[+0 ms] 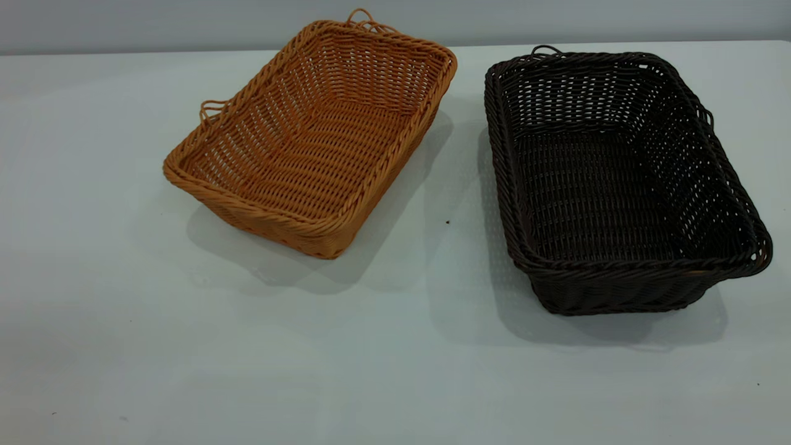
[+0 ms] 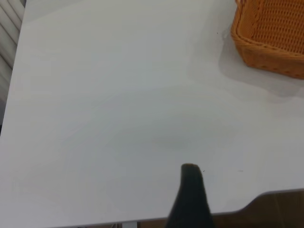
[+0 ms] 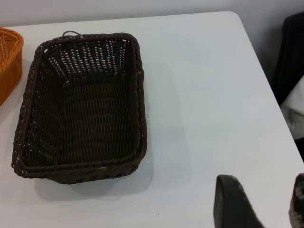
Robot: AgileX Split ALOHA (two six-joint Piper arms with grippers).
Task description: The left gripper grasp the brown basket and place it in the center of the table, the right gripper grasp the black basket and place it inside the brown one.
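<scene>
Baskets: two woven wicker baskets sit upright on the table (image 1: 123,346), side by side with a strip of bare tabletop between them, not touching.
Brown basket (image 1: 312,133): orange-tan, on the left half of the table, turned at an angle so one corner points toward the near edge; small loop handles show at its far end and its left side; nothing inside it.
Black basket (image 1: 618,179): very dark brown-black, on the right half, roughly square to the table edges, with a loop handle at its far rim and another on its right side; nothing inside it.
Left gripper (image 2: 190,199): seen only in the left wrist view, where one dark finger (image 2: 191,183) shows over bare tabletop close to a table edge, well apart from the brown basket's corner; holds and touches nothing visible.
Left jaws: only one finger is in view, so their opening cannot be told.
Right gripper (image 3: 263,202): seen in the right wrist view, over bare tabletop beside the black basket and clear of its rim.
Right jaws: two dark fingers (image 3: 232,202) stand apart with white tabletop showing between them; nothing gripped, nothing touched.
</scene>
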